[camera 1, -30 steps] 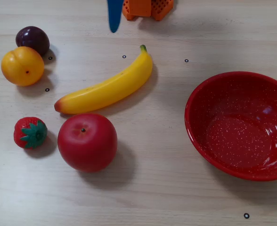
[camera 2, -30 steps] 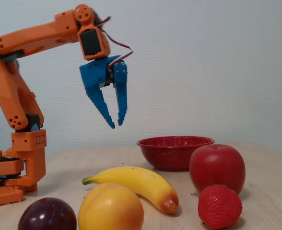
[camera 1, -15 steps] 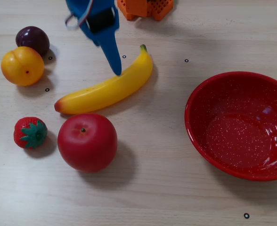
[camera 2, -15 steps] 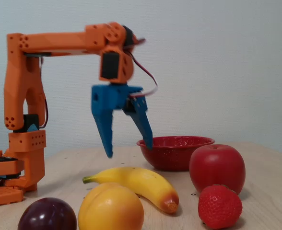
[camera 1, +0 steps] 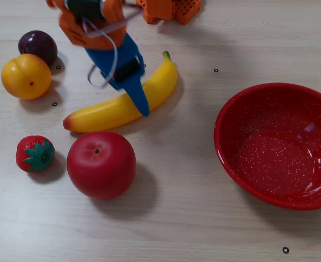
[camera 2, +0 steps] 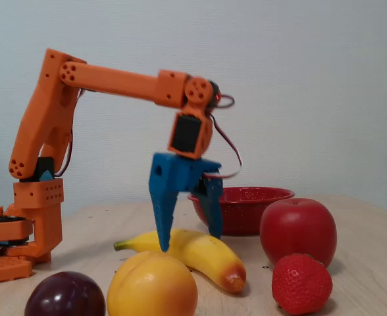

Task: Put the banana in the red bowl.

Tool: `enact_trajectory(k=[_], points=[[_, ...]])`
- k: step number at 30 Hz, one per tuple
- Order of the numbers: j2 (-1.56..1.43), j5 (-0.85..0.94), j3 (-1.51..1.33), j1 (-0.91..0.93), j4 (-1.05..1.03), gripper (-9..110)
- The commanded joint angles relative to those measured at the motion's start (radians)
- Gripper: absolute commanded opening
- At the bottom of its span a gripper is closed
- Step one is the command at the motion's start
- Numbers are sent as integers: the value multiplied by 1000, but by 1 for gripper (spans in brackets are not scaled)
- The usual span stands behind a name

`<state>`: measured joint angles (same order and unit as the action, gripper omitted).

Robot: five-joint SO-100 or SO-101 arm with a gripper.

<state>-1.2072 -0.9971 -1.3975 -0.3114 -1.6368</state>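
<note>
From the low side camera, the nearest things crowd the front edge of the table (camera 2: 351, 217): a dark plum (camera 2: 65, 295) at the left, a round yellow-orange fruit (camera 2: 153, 287) beside it, and a strawberry (camera 2: 301, 283) to the right. The yellow-orange fruit hides the lower middle of the banana (camera 2: 206, 253), so I cannot see exactly where the near blue finger meets it. Just behind the strawberry stands the red apple (camera 2: 297, 229), upright, stem dimple on top.

The banana lies flat on the wood, its orange-brown tip pointing toward the apple and its greenish stem toward the arm's base. The gripper (camera 2: 188, 242) hangs over the banana's middle with its two blue fingers spread apart, one on each side of the fruit; it is released, not clamping anything. From above, the gripper (camera 1: 141, 106) covers part of the banana (camera 1: 103, 112), one blue finger crossing it to its lower edge.

In that top view the apple (camera 1: 101, 164) sits just below the banana, near it, with the strawberry (camera 1: 35, 154) to its left. The yellow-orange fruit (camera 1: 25, 76) and plum (camera 1: 37, 46) touch each other at upper left.

Farthest back in the side view sits the red bowl (camera 2: 243, 209), partly hidden by the apple and a blue finger. From above the red bowl (camera 1: 226, 128) stands well apart from the banana, on the right, speckled white inside.
</note>
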Motion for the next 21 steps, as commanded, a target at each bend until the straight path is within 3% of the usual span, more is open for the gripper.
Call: enact_trajectory(k=[1, 8, 10, 14, 21], points=[[0, 46, 89, 52, 23, 44], [81, 29, 77, 66, 57, 42], [91, 29, 61, 61, 94, 36], [94, 49, 55, 58, 104, 0], [12, 20, 98, 37, -41, 0]])
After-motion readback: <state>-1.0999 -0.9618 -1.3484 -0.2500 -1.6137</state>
